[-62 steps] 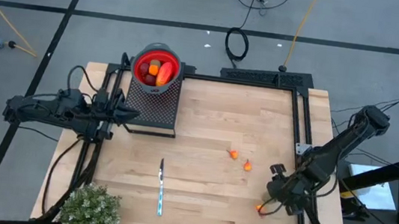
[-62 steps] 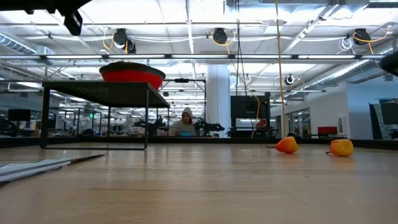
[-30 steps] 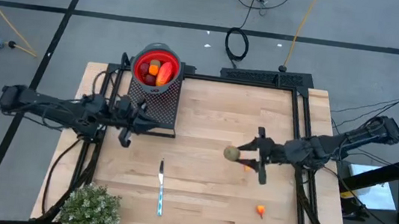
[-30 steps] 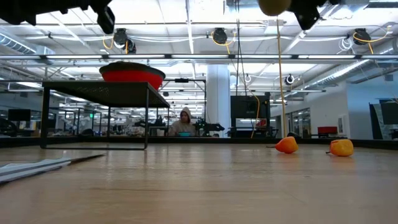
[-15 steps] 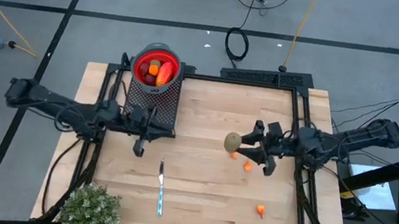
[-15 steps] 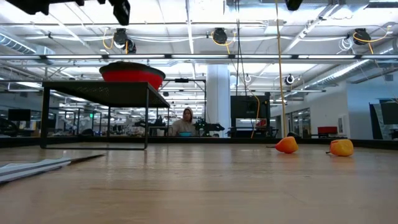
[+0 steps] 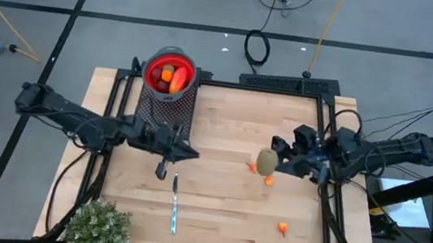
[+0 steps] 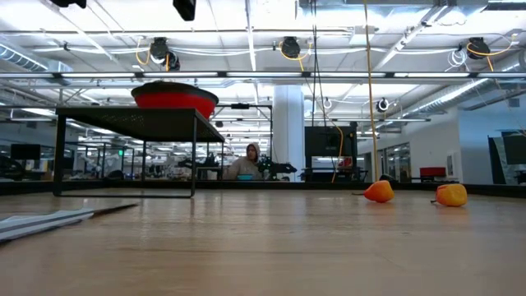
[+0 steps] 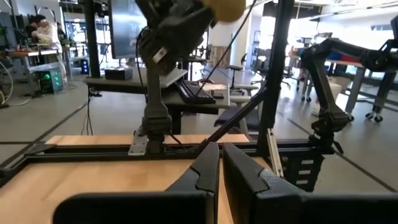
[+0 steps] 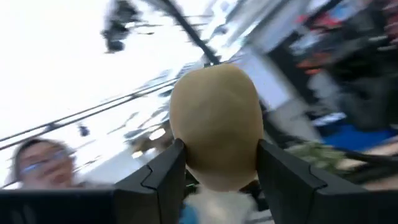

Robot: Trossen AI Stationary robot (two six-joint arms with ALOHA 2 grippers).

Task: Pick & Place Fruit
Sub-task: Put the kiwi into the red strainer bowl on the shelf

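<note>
Right pincer (image 7: 276, 156) has the kiwi (image 7: 267, 158), clamped between both fingers (image 10: 163, 169) and carried high over the right half of the table (image 7: 221, 220). A second ago it was lower down and closer to the near edge; now it has swung farther in and rolled, so the kiwi sticks out toward the middle. That fruit is off the wood and on its way, and I judge it is headed for the bowl (image 7: 169, 74).

Just under it lie two orange bits (image 7: 268, 179), close together, with a third (image 7: 282, 225) nearer the near right edge. Both of the far pair show from table height (image 8: 379, 191), untouched.

Left pincer (image 7: 174, 151) has come out a long way. Two seconds ago it was tucked by the stand (image 7: 165, 116); now it reaches toward the middle, fingers (image 9: 205, 176) pressed together and holding nothing, hovering just beyond the knife (image 7: 175, 205). From its wrist view the right arm and the kiwi (image 9: 225, 7) are dead ahead. Could be a handover shaping up, though that is only a guess.

Far left, the red bowl on the stand already holds fruit (image 7: 174, 77). The plant (image 7: 96, 226) sits at the near left corner.
</note>
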